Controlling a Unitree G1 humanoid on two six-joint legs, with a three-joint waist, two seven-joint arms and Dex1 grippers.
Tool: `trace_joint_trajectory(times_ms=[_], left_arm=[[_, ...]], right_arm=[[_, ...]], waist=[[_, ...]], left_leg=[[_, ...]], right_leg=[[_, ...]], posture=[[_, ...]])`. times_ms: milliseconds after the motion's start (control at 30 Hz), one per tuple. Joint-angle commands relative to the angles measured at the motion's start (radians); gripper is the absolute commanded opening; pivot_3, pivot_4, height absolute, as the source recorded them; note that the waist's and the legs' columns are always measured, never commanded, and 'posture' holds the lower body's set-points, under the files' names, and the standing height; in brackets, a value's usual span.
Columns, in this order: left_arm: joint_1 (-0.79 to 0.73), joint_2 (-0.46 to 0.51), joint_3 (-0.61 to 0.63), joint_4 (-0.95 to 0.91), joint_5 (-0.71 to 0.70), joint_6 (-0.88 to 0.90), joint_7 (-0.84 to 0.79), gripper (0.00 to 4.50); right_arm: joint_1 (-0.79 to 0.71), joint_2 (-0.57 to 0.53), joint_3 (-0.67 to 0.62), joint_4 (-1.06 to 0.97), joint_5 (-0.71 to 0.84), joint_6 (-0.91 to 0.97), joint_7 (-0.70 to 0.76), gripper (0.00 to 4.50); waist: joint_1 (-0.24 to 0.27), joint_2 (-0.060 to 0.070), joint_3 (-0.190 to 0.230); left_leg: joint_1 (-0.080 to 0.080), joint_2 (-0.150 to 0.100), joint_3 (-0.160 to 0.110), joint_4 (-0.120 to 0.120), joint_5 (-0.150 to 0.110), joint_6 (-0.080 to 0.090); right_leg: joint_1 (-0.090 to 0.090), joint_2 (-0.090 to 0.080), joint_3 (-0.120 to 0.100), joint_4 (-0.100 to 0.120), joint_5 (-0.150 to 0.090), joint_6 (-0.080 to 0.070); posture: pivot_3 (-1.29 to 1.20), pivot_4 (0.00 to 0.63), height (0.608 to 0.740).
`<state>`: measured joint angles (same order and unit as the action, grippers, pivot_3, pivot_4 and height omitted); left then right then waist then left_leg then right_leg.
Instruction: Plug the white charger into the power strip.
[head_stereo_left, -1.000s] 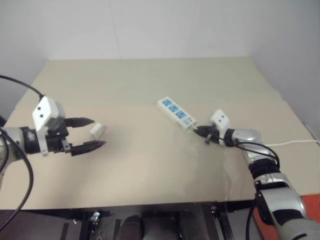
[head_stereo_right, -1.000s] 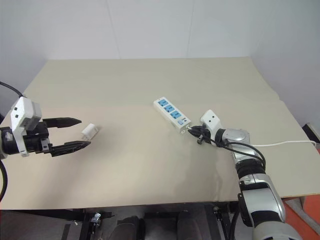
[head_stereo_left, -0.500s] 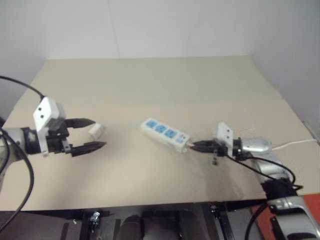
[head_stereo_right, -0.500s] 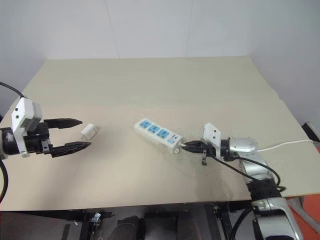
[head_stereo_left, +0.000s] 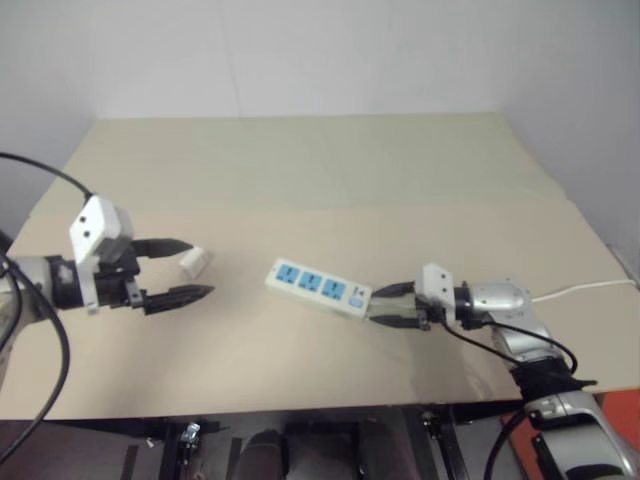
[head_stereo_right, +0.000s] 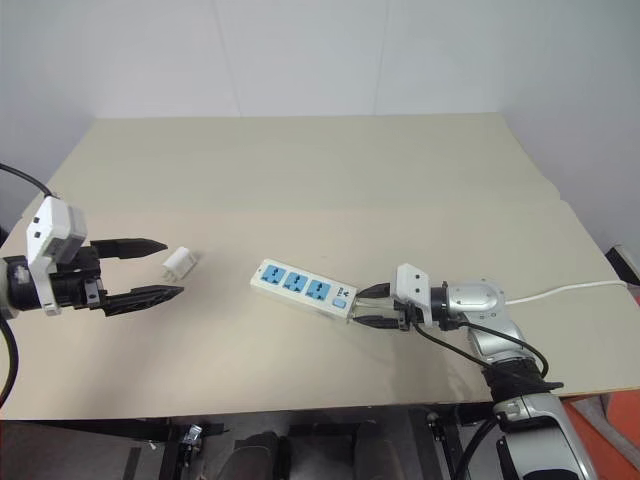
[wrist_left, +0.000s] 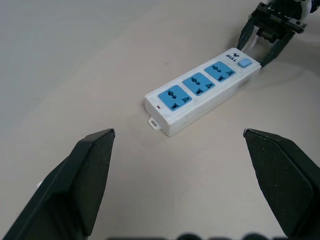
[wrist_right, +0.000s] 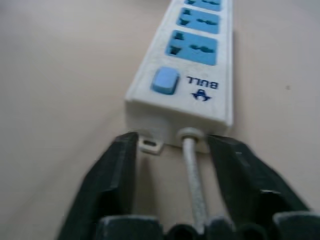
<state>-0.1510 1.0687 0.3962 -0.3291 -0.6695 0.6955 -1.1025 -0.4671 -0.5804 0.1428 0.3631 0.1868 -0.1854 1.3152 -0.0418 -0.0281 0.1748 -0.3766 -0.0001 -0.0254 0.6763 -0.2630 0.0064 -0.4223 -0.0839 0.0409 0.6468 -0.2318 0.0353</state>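
The power strip (head_stereo_left: 318, 287) lies flat at the table's middle, its three blue sockets facing up. Its blue switch (wrist_right: 165, 81) sits at the end nearest my right gripper (head_stereo_right: 361, 307). That gripper is open at table height, one finger on each side of the strip's thin cord (wrist_right: 192, 165), with the fingertips (wrist_right: 125, 150) just short of the strip's end. The white charger (head_stereo_left: 194, 261) rests on the table at the left. My left gripper (head_stereo_left: 198, 267) hovers open, its tips well above the table and pointing toward the strip (wrist_left: 202, 95).
The beige table (head_stereo_left: 300, 170) runs back to a white wall, and its front edge is close below both arms. The strip's white cord (head_stereo_left: 585, 288) trails off the right side. Black cables hang by each arm.
My right gripper has pulled the power strip toward the front and left, swinging it round, and then opened off its cord end. The left gripper and the charger have stayed put.
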Motion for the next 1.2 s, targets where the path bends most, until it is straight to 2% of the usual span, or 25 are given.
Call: trace_joint_trajectory(times_ms=[33, 67, 300, 433, 600, 800, 1200], left_arm=[[-0.02, 0.009, 0.004, 0.0, -0.003, -0.019, -0.009, 4.5], [-0.024, 0.01, 0.001, 0.002, -0.003, -0.019, -0.01, 4.5], [-0.028, 0.006, -0.006, 0.006, -0.004, -0.019, -0.014, 4.5], [-0.039, 0.003, -0.017, 0.014, -0.005, -0.02, -0.015, 4.5], [-0.06, 0.0, -0.036, 0.024, -0.005, -0.021, -0.022, 4.5], [-0.066, 0.002, -0.042, 0.026, -0.005, -0.02, -0.025, 4.5], [-0.043, -0.002, -0.022, 0.006, -0.013, -0.009, -0.014, 4.5]], right_arm=[[0.012, -0.033, -0.049, -0.048, 0.076, 0.048, 0.036, 4.08], [0.022, -0.044, -0.061, -0.061, 0.095, 0.07, 0.038, 4.43], [0.129, -0.07, -0.172, -0.214, 0.223, 0.223, -0.035, 4.47], [0.206, -0.004, -0.198, -0.343, 0.236, 0.276, -0.186, 4.47], [0.222, 0.082, -0.157, -0.408, 0.207, 0.302, -0.301, 4.47], [0.186, 0.14, -0.085, -0.406, 0.168, 0.306, -0.349, 4.47], [0.127, 0.18, -0.004, -0.231, 0.086, 0.243, -0.32, 4.47]], waist=[[0.001, 0.0, 0.0], [0.001, 0.0, 0.0], [0.002, 0.0, 0.0], [-0.001, 0.0, 0.0], [0.0, 0.0, 0.0], [0.0, 0.0, 0.0], [0.0, 0.0, 0.0]], left_leg=[[0.0, 0.0, 0.0, 0.0, 0.0, 0.0], [0.0, 0.0, 0.0, 0.0, 0.0, 0.0], [0.0, 0.0, 0.0, 0.0, 0.0, 0.0], [0.001, 0.0, 0.0, 0.0, 0.0, 0.0], [0.001, 0.0, 0.0, 0.0, 0.0, 0.0], [0.0, 0.0, 0.0, 0.0, 0.0, 0.0], [0.0, 0.0, 0.0, 0.0, 0.0, 0.0]], right_leg=[[0.0, 0.0, 0.0, 0.0, 0.0, 0.0], [0.0, 0.0, 0.0, 0.0, 0.0, 0.0], [0.0, 0.0, 0.0, 0.0, 0.0, 0.0], [0.0, 0.0, 0.0, 0.0, 0.0, 0.0], [0.0, 0.0, 0.001, 0.001, 0.0, 0.0], [0.0, 0.0, 0.0, 0.0, 0.0, 0.0], [0.0, 0.0, 0.0, 0.0, 0.0, 0.0]], posture=[[0.0, 0.15, 0.74], [0.0, 0.15, 0.74], [0.0, 0.15, 0.74], [0.0, 0.15, 0.74], [0.0, 0.15, 0.74], [0.0, 0.15, 0.74], [0.0, 0.15, 0.74]])
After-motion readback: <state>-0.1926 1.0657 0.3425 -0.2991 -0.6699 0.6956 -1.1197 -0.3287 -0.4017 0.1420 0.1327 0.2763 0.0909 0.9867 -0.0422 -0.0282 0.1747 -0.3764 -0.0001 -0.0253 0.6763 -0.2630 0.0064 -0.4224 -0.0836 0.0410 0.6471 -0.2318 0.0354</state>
